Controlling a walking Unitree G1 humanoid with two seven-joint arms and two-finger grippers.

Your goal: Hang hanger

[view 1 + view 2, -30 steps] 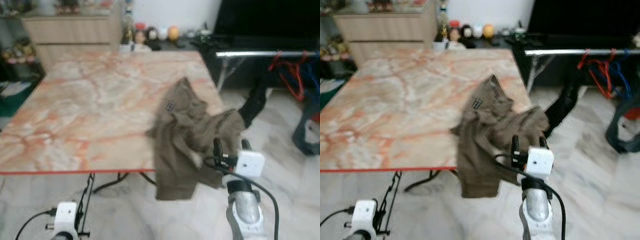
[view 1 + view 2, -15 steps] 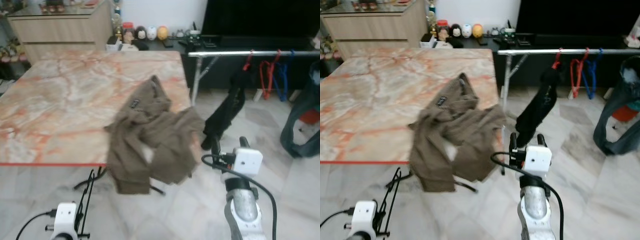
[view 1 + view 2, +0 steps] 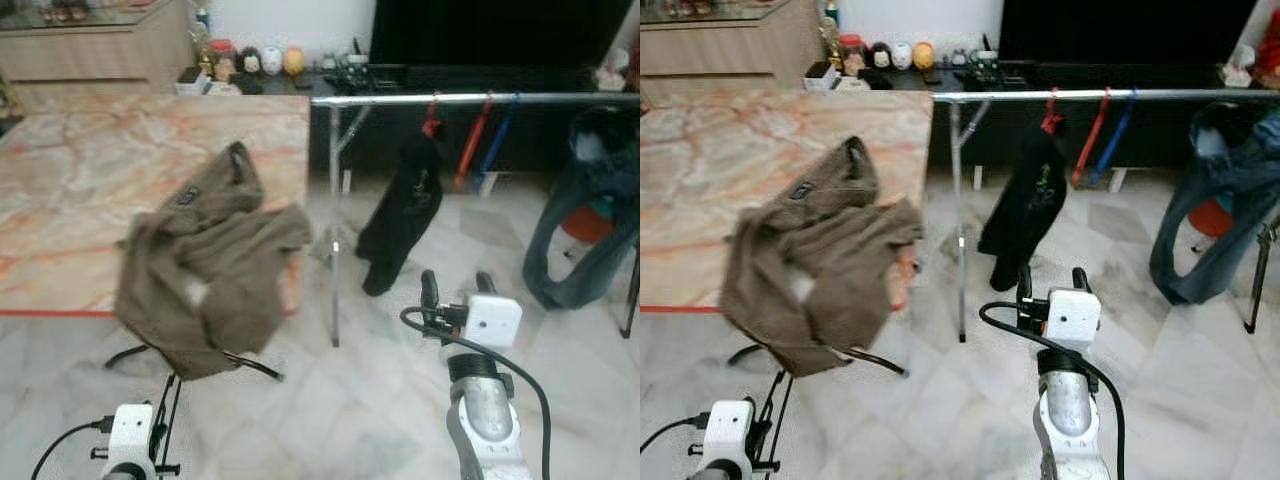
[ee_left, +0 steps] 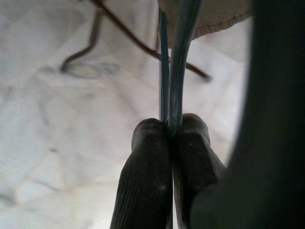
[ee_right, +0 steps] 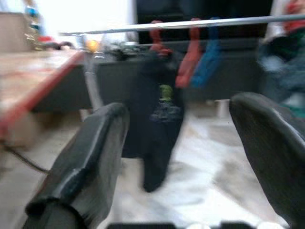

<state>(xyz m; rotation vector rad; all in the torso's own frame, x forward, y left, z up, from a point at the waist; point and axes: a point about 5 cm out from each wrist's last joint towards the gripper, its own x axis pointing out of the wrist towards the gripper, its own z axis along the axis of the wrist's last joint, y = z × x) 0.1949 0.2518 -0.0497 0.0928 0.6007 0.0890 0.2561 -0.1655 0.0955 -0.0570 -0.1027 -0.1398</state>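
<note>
The left tool (image 4: 169, 131) is closed tight on the thin blue-green wire of a hanger (image 4: 177, 62); the two black fingers (image 4: 145, 181) meet on either side of the wire. From the grip the empty hanger runs up toward a brown shirt (image 3: 205, 265) that lies, at the near left of the scene, draped over the edge of the marble-topped table (image 3: 90, 170). The shirt's lower hem appears pale in the left wrist view, directly above the gripped wire.

The right tool (image 3: 453, 290) is raised at the near right with its fingers spread wide and nothing between them. It points toward a metal clothes rail (image 3: 470, 98) that runs across the far right. The rail carries a black garment (image 3: 400, 215) on a red hanger (image 3: 432, 112), with a bare red hanger (image 3: 472, 145) and a blue hanger (image 3: 498, 135) just to its right. A blue-grey garment (image 3: 580, 220) hangs at the far right end.

The shirt on the table is well apart from the rail, to its left and nearer. The floor (image 3: 340, 410) is pale marble tile.
</note>
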